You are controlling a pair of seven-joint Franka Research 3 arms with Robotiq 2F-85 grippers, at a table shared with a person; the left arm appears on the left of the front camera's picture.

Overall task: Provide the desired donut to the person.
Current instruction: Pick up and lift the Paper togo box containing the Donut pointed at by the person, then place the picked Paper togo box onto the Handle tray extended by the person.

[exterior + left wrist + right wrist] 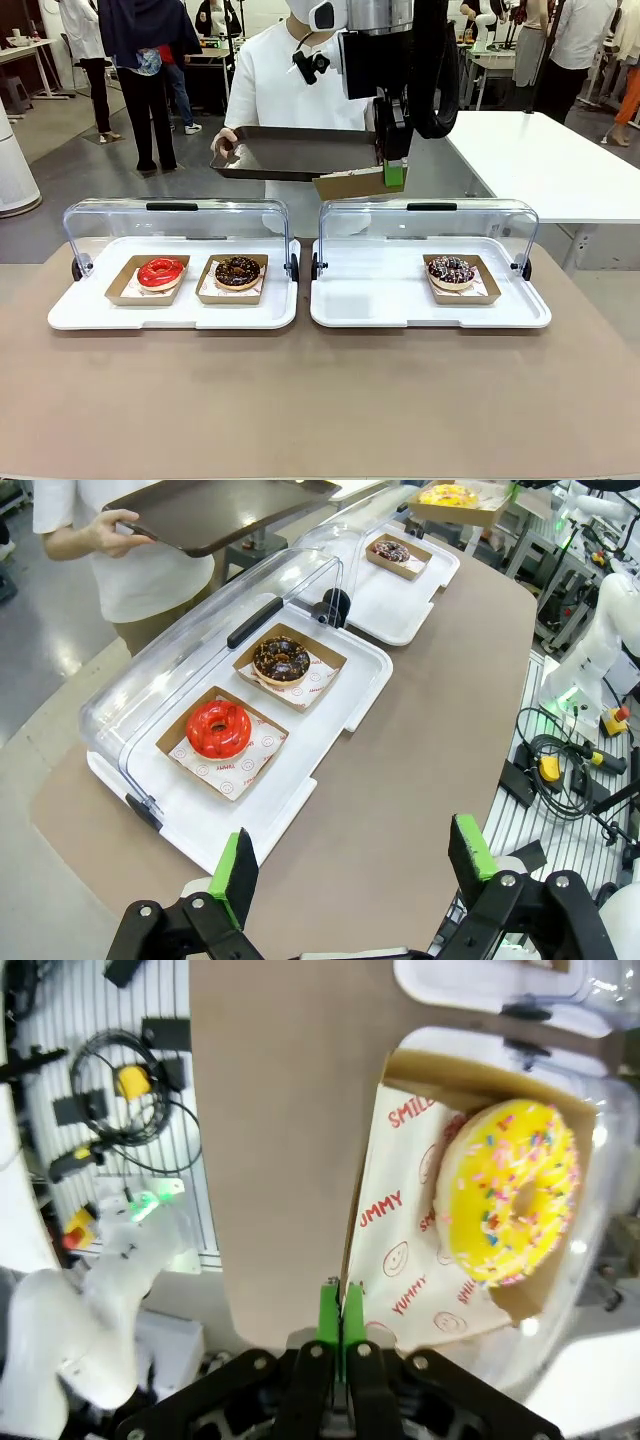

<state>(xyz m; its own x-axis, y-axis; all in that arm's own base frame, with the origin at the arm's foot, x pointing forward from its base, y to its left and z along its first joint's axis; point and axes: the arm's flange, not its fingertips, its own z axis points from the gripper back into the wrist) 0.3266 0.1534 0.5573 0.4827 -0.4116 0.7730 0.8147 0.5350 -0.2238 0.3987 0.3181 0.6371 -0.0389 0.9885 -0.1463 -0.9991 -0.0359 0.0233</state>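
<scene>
- Donut point(512, 1192), yellow with sprinkles, sits in a cardboard tray point(350, 185) raised at the near edge of the dark serving tray point(290, 152) held by the person point(270, 90).
- Right tool point(340, 1305) pinches the cardboard tray's rim.
- Left tool point(355, 858) hangs wide over the surface point(420, 730), well apart from the serving tray.

We read red print on the paper liner point(400, 1250) of the cardboard tray point(480, 1068) under the yellow sprinkled donut point(480, 1210): "YUMMY", again cut to "UMMY", and "SMIL". The print on the liner under the red donut point(200, 735) was too small for us to read.
</scene>
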